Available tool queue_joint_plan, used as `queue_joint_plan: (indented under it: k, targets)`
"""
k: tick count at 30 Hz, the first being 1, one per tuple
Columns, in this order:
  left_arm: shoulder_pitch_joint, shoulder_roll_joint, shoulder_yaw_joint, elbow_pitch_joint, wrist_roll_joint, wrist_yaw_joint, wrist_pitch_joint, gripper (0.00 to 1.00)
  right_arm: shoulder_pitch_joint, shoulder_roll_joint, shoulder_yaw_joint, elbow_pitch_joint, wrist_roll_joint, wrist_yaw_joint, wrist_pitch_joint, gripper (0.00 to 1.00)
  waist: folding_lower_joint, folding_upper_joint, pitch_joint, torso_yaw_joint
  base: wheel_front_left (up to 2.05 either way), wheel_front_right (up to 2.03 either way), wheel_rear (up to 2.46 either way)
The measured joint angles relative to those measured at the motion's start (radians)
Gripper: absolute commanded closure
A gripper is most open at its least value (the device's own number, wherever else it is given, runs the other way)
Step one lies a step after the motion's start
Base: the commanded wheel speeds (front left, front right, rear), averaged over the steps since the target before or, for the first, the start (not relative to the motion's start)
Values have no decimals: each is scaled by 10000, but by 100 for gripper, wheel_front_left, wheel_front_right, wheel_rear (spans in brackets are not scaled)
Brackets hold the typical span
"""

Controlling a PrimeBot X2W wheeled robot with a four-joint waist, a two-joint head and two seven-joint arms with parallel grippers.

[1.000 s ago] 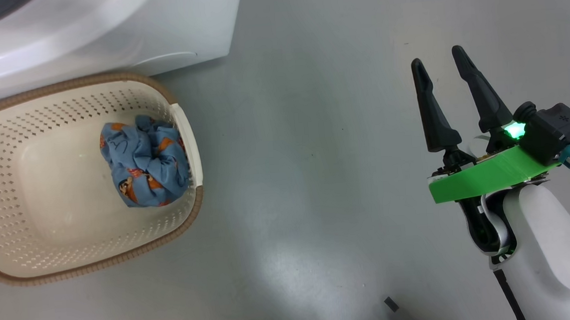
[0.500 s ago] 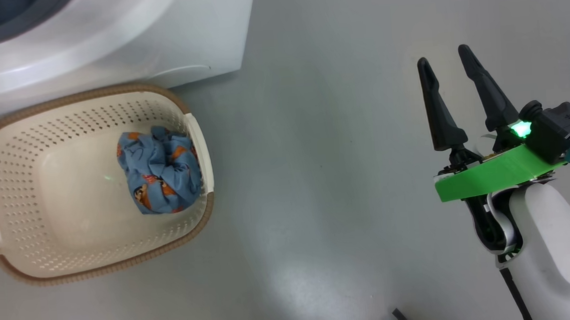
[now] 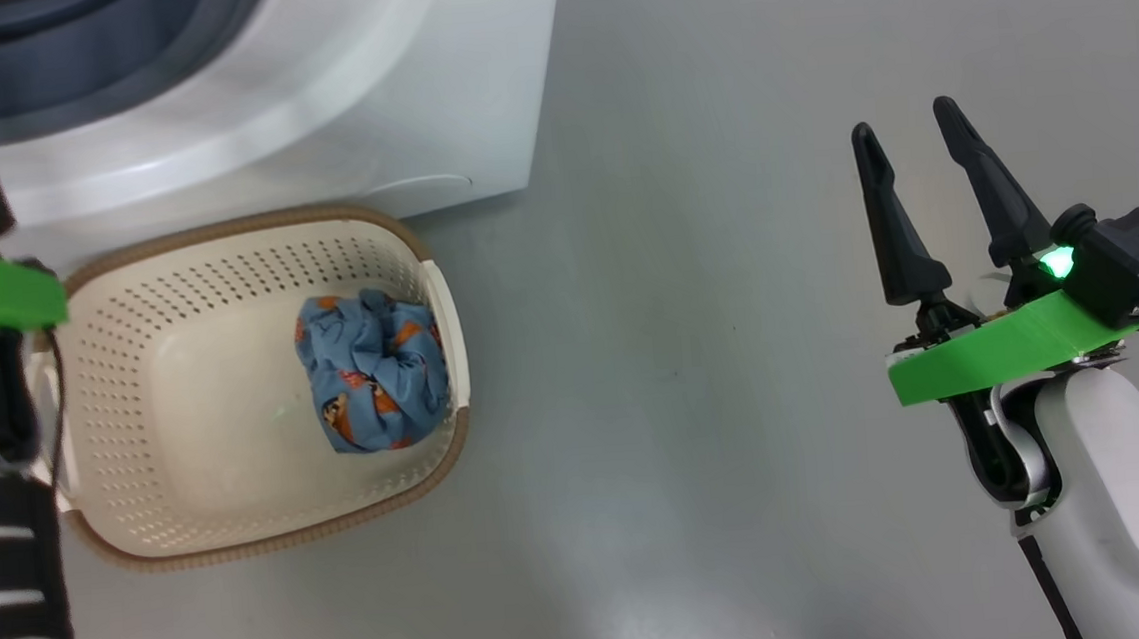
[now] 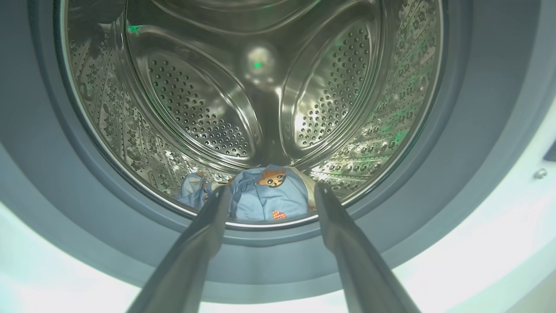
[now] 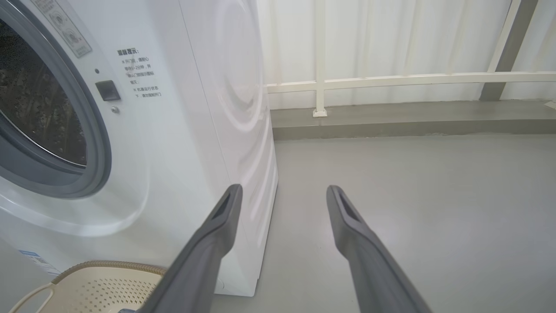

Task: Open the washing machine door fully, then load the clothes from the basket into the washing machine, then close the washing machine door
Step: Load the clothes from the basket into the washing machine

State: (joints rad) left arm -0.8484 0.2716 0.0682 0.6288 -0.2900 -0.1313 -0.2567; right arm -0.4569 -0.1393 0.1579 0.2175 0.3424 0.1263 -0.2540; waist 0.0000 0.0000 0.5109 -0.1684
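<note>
A bare grey floor (image 3: pixel 682 352) ran back to a low ledge under a white railing (image 5: pixel 391 80) and pale wall panels. On the floor stood a white front-loading washing machine (image 5: pixel 182 130), its round mouth uncovered and ringed by a grey rubber seal (image 4: pixel 43 174). Inside, the perforated steel drum (image 4: pixel 195 108) held light blue clothes (image 4: pixel 265 200) with orange cartoon prints, lying at the drum's bottom front edge just behind the seal's lower lip, with a sliver of cream cloth at their right. A cream perforated laundry basket (image 3: pixel 245 548) with a brown woven-look rim sat on the floor just in front of the machine, near its right front corner. One crumpled light blue printed garment (image 3: pixel 374 383) lay inside against the basket's right end wall; the rest of the basket bottom was bare. The left gripper (image 4: pixel 271 189) pointed into the drum mouth, its two fingers spread wide with nothing held, their tips in front of the seal's lower lip. The right gripper (image 3: pixel 904 118) hung over bare floor well to the right of the basket, its fingers likewise spread apart and empty, pointing past the machine's right side.
</note>
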Motion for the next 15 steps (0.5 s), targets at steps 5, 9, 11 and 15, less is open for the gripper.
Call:
queue_joint_plan:
  k: [5,9,11,15]
  targets:
    - [801,-211,52,-190,0,0,2,0,306,-188,-35,56,0,0,0,0,0,0,-407,153,0,0,0]
    - [1361,-424,61,-401,0,0,2,0,524,-251,-44,100,0,0,0,0,0,0,-749,279,0,0,0]
    - [1663,-460,59,-493,0,0,2,0,658,-303,-46,146,2,0,0,0,0,0,-937,337,0,0,0]
    - [2389,-558,56,-656,27,0,2,0,1055,-443,-59,184,2,0,0,0,0,0,-1353,441,0,0,0]
